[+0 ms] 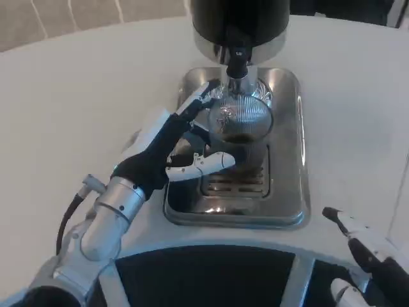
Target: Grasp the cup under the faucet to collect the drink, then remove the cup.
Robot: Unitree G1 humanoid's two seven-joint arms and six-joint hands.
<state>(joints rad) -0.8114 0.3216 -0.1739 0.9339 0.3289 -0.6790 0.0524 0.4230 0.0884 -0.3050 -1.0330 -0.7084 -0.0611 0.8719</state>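
Observation:
A clear ribbed glass cup (239, 125) stands on the steel drip tray (287, 128), right under the black faucet (238, 61) of the dispenser. Dark drink shows low inside the glass. My left hand (167, 150) reaches in from the left and is still open around the cup, with fingers (195, 102) behind its left side and the thumb (204, 164) across its front. My right hand (364, 246) hovers over the lower right edge of the table, apart from the tray, with a fingertip pointing up and left.
The black and chrome dispenser body (239, 22) rises at the top centre, overhanging the tray. A slotted grate (233, 182) lies in the tray in front of the cup. White tabletop (77, 115) spreads to the left and right.

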